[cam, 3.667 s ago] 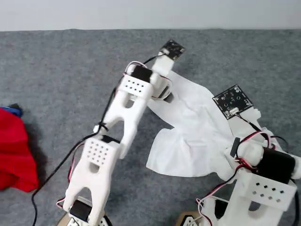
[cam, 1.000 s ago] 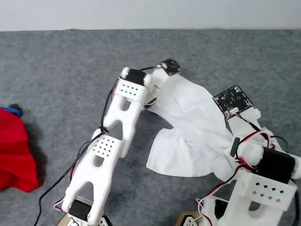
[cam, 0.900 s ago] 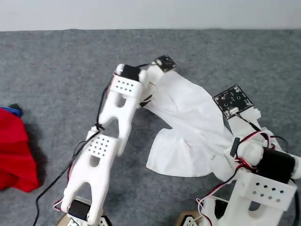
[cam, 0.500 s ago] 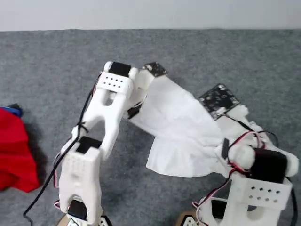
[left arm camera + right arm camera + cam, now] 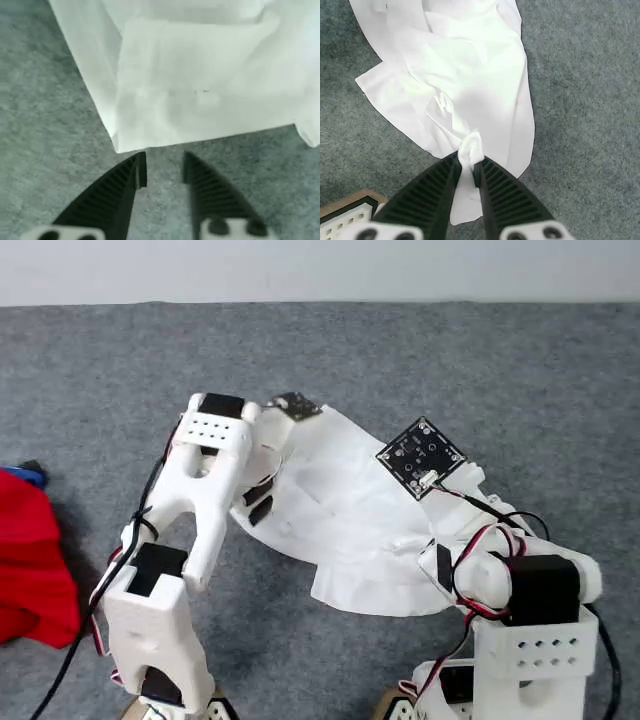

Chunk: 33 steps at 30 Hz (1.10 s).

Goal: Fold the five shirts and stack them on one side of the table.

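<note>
A white shirt (image 5: 340,505) lies crumpled and partly folded on the grey table, between the two arms. My left gripper (image 5: 162,170) is open just above the table, a short way off the shirt's folded edge (image 5: 200,105), with nothing between its fingers. In the high view it sits at the shirt's left side (image 5: 256,505). My right gripper (image 5: 468,165) is shut on a bunched fold of the white shirt (image 5: 470,85), at the shirt's near right part. A red shirt (image 5: 35,565) lies heaped at the table's left edge.
A small blue object (image 5: 30,473) peeks out behind the red shirt. Bare grey table (image 5: 520,370) stretches along the back and to the right. The arms' bases stand at the near edge.
Both arms have swung to the left, and the white shirt has been dragged left with them. The left gripper has drawn back from the shirt's far corner to its left side.
</note>
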Available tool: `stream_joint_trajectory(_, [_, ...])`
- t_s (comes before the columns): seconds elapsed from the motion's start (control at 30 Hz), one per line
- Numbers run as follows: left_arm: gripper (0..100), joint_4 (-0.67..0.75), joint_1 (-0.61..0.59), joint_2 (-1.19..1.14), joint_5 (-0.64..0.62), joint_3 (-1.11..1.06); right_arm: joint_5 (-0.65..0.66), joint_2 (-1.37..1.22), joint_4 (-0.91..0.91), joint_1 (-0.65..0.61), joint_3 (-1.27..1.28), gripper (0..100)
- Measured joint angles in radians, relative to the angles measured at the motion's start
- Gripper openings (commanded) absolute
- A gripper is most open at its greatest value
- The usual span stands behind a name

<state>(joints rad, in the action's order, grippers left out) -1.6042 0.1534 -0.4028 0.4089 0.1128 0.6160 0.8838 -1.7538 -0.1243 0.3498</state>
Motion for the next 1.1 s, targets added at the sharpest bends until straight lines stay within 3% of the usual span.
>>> stream_joint_trajectory(0.1, [38, 0.002, 0.000, -0.028, -0.008, 0.058, -0.002, 0.000, 0.000, 0.000, 0.000, 0.9])
stream_joint_trajectory(0.6, [38, 0.000, 0.002, -0.410, -0.017, 0.470, -0.049, 0.000, 0.000, 0.000, 0.000, 0.9])
stream_joint_trajectory(0.73, [38, -0.057, 0.002, -0.506, -0.017, 0.578, -0.051, 0.000, 0.000, 0.000, 0.000, 0.9])
stream_joint_trajectory(0.97, [7, -0.120, 0.002, -0.578, -0.017, 0.690, -0.051, 0.000, -0.002, 0.000, 0.000, 0.9])
stream_joint_trajectory(1.1, [3, -0.130, 0.011, -0.578, -0.014, 0.695, -0.051, 0.000, -0.002, -0.002, 0.000, 0.9])
